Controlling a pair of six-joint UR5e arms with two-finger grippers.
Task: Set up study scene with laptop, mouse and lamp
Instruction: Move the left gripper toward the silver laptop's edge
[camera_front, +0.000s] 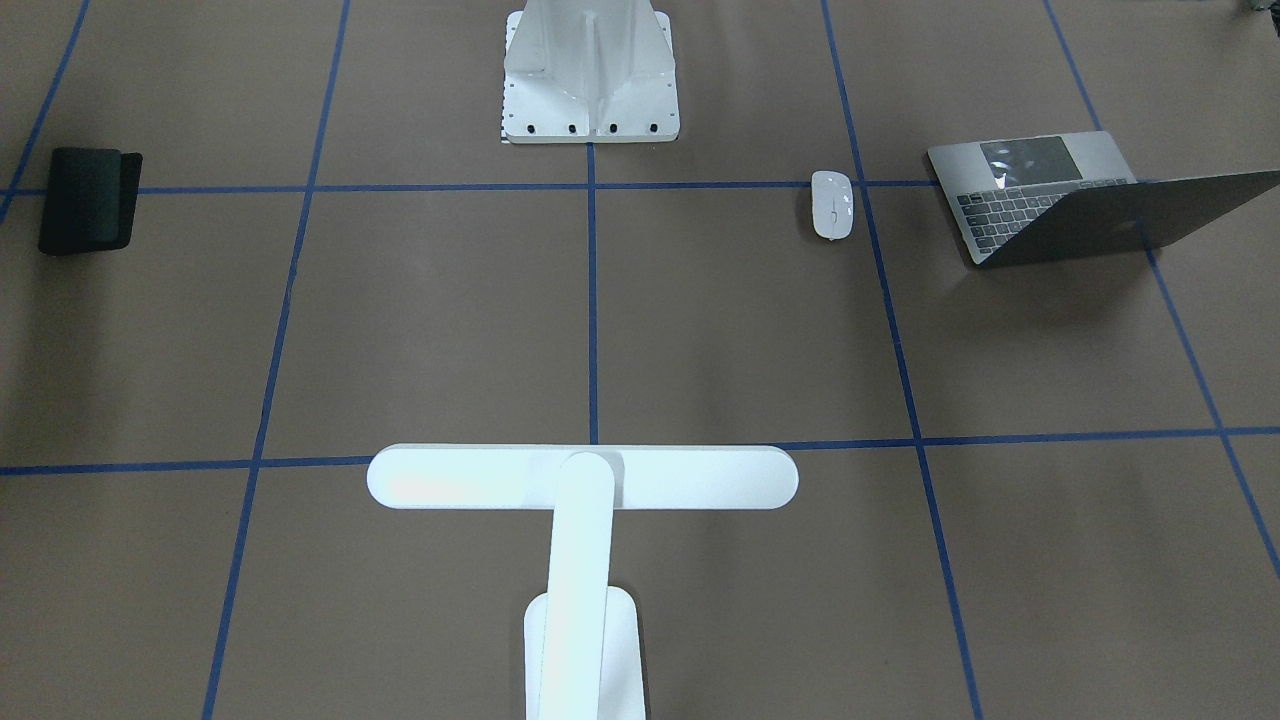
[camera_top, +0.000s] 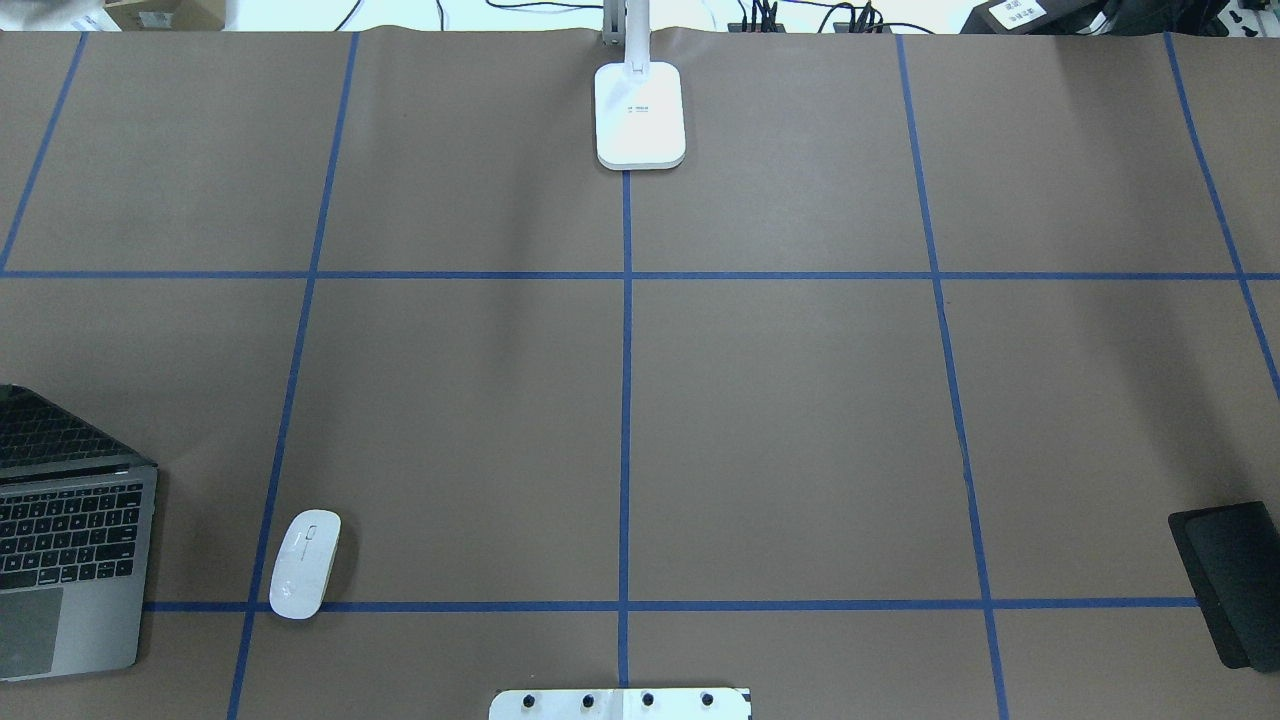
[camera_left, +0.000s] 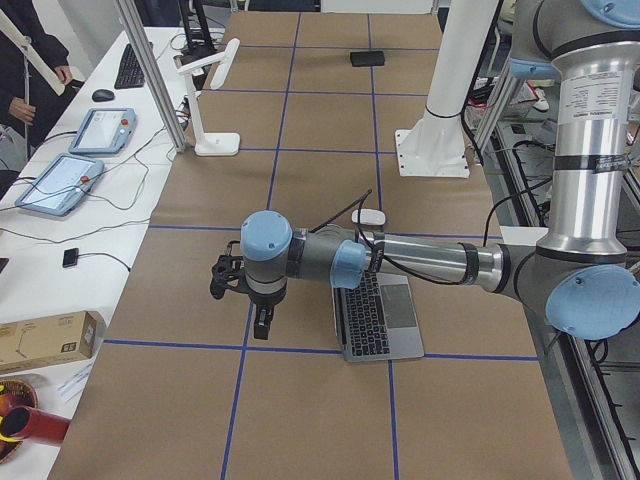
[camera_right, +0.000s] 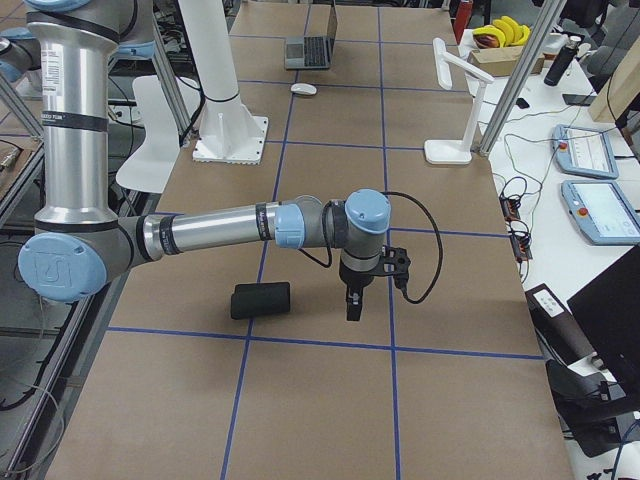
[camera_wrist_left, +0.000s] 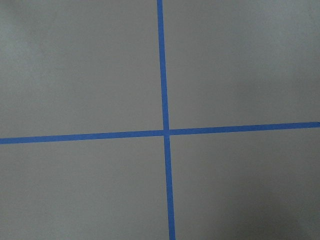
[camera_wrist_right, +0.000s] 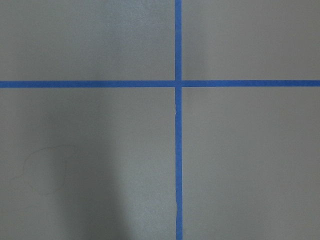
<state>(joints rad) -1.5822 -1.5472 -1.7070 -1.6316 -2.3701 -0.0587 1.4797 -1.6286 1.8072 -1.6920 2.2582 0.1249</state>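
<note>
The grey laptop (camera_top: 70, 560) stands open at the table's near left corner, and shows in the front view (camera_front: 1040, 190). The white mouse (camera_top: 305, 563) lies just right of it, also in the front view (camera_front: 832, 204). The white T-shaped lamp (camera_front: 583, 480) stands upright at the far middle edge, base (camera_top: 640, 115) on the centre line. My left gripper (camera_left: 262, 325) hangs above the table beside the laptop (camera_left: 375, 320). My right gripper (camera_right: 352, 305) hangs beside the black mat (camera_right: 261, 300). Both show only in the side views, so I cannot tell whether they are open or shut.
The black mat (camera_top: 1230, 580) lies at the near right edge. The white bolted mount (camera_top: 620, 704) stands at the near middle edge. Blue tape lines (camera_wrist_left: 164, 131) split the brown table cover into squares. Both wrist views show only the cover and tape.
</note>
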